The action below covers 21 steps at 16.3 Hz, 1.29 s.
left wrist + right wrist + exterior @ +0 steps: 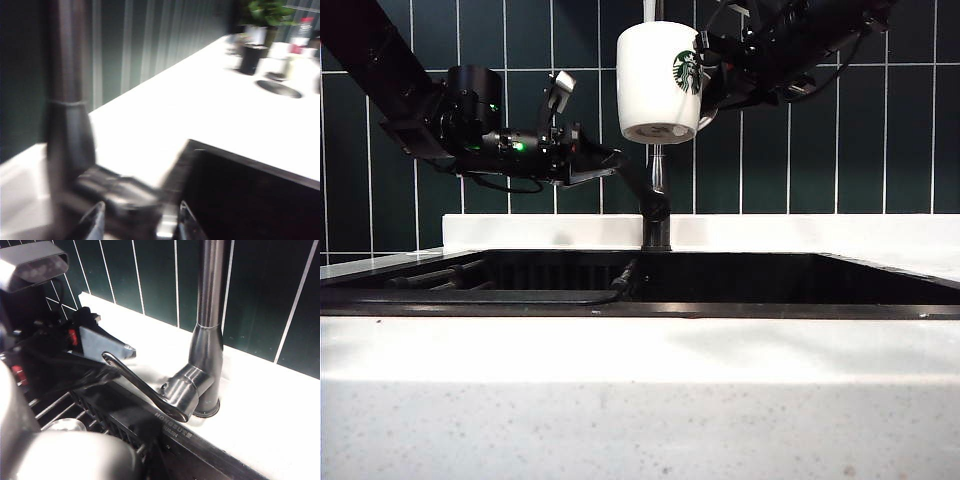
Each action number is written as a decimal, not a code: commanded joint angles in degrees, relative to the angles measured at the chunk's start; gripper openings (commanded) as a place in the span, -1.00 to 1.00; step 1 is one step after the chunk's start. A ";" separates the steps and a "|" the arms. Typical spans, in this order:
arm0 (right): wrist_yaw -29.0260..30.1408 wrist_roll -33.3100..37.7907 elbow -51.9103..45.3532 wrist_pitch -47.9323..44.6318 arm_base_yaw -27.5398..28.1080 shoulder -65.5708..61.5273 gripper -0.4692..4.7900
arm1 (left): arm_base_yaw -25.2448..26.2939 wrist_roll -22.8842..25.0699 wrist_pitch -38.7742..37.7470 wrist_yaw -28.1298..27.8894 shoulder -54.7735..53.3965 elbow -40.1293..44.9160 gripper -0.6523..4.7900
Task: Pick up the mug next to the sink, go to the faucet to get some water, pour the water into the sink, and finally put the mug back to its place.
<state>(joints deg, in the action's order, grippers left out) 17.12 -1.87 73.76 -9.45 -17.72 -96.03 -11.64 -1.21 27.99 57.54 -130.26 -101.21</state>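
Note:
The white mug [658, 80] with its green logo hangs high in front of the tiles, just under the faucet's spout, and my right gripper [705, 70] is shut on its handle side. Its pale body [65, 455] fills the near part of the right wrist view and hides that gripper's fingers. The dark faucet [656, 205] [207, 340] stands behind the black sink [770, 300]. My left gripper [608, 160] [141, 220] is open, its fingers straddling the faucet's side lever [120, 192] [145, 390]. I make out water running into the mug.
The white speckled countertop [640, 400] runs along the front, with the dark green tiled wall [820, 150] behind. A grid rack [55, 407] lies inside the sink. Far along the counter stand a black cup [250, 57], a plant [270, 12] and a round inset [277, 87].

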 commanded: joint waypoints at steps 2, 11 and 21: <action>1.01 0.04 0.76 -4.00 -0.07 0.96 -0.82 | 0.11 2.95 0.42 -11.67 0.39 -0.15 -0.09; -3.43 -9.20 0.79 -3.06 2.03 1.44 -0.82 | 0.74 -10.47 6.60 4.98 10.97 -0.15 -0.09; -14.01 -34.01 0.76 -1.38 6.32 1.51 -0.82 | 6.99 20.83 -59.87 -8.00 31.91 -0.02 -0.78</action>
<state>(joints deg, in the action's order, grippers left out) 4.62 -34.74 73.73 -7.53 -11.49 -95.77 -4.12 10.94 -23.40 54.30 -99.48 -101.25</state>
